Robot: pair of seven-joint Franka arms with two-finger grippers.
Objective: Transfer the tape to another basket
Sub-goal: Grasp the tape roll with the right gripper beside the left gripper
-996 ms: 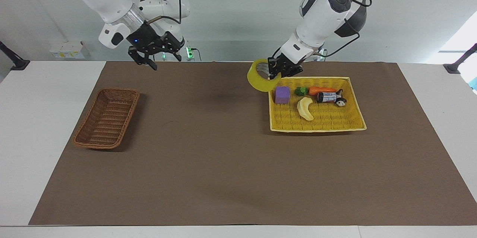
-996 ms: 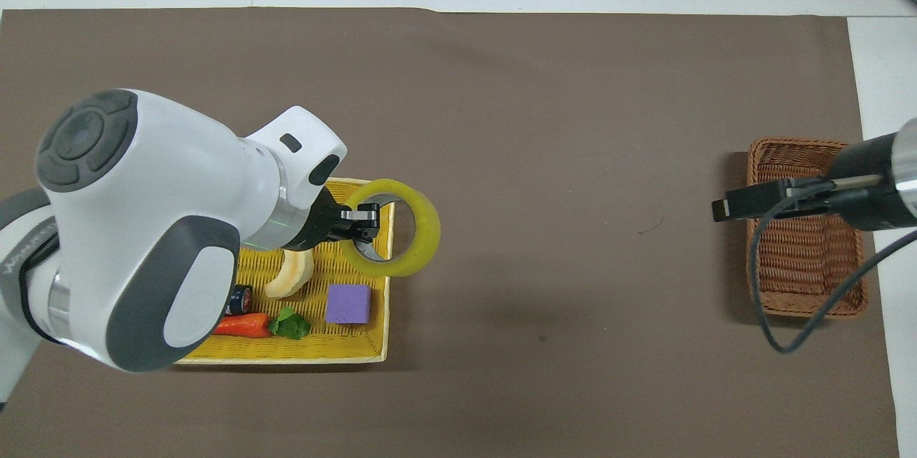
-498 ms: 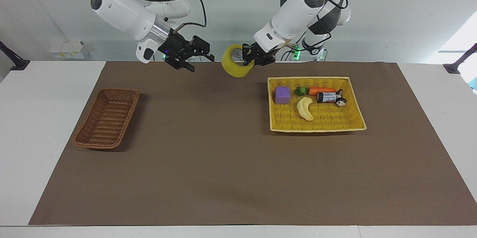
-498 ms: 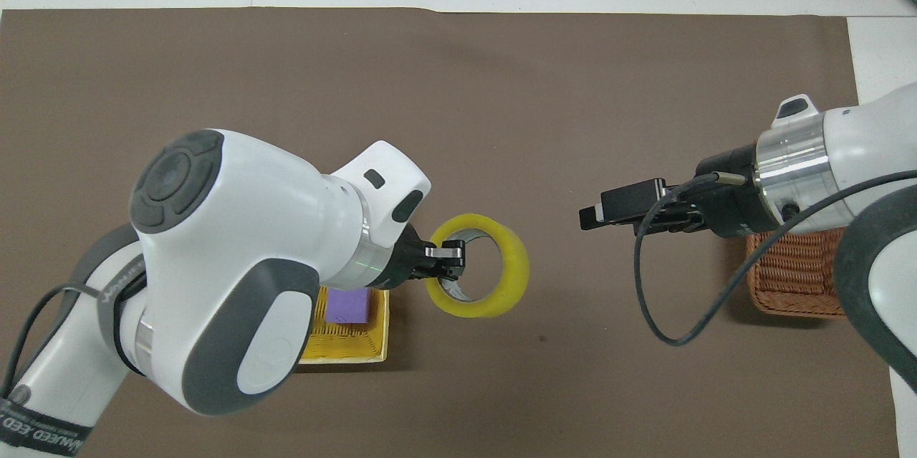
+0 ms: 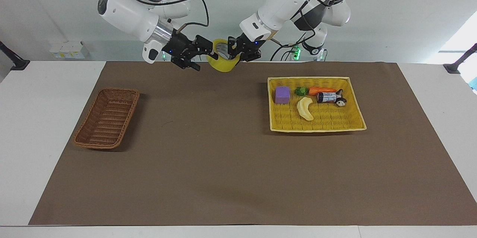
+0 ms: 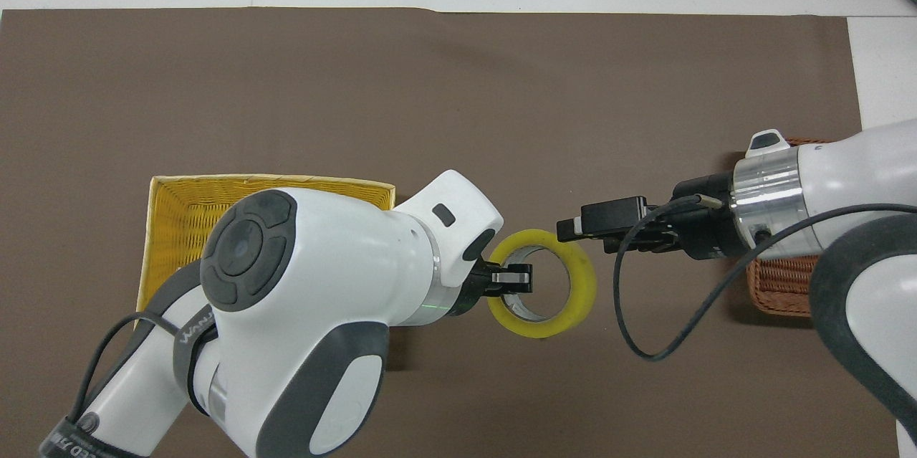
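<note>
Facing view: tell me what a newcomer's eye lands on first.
The yellow tape, held up in the air over the brown mat by the shut left end effector, with the open right end effector right beside it. Next, the bright yellow basket of small items, toward the left arm's end.

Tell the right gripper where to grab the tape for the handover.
Take the tape by the band facing the right gripper, one finger through the hole. The left gripper is shut on the opposite band, and the ring lies open upward.
</note>
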